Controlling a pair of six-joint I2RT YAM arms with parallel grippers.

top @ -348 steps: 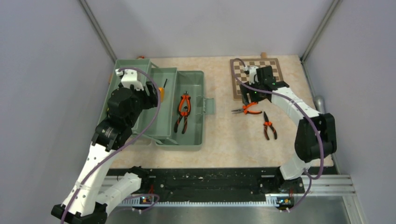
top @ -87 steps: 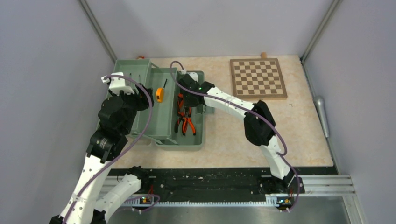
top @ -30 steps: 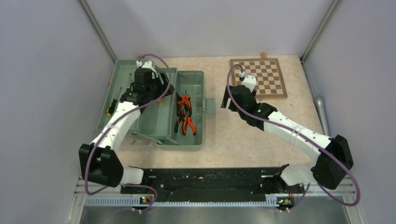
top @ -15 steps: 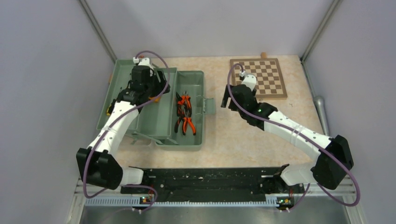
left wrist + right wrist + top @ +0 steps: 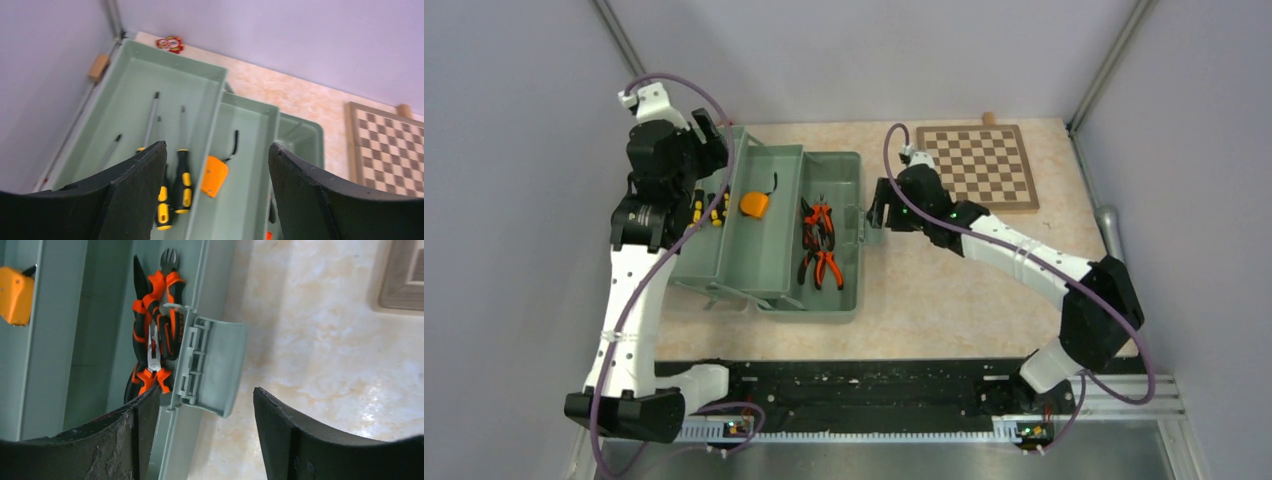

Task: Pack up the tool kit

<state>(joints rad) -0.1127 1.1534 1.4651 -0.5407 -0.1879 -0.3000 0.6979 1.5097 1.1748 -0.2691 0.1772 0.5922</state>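
On the counter [image 5: 944, 290], the open green toolbox [image 5: 849, 290] lay at the left, well apart from the chessboard [image 5: 979, 165] at the far right. The left gripper [image 5: 216, 150] hung above the box's left section, jaws wide and empty. The right gripper [image 5: 205, 395] stood open and empty by the latch [image 5: 212, 365] on the box's right wall. Pliers [image 5: 819, 240] lay in the right compartment, screwdrivers [image 5: 182, 180] in the left, and the tape measure [image 5: 755, 204] in the middle tray.

One toolbox [image 5: 844, 290], one tape measure [image 5: 754, 204], four pliers [image 5: 152, 305], four screwdrivers [image 5: 183, 180], one chessboard [image 5: 977, 167]
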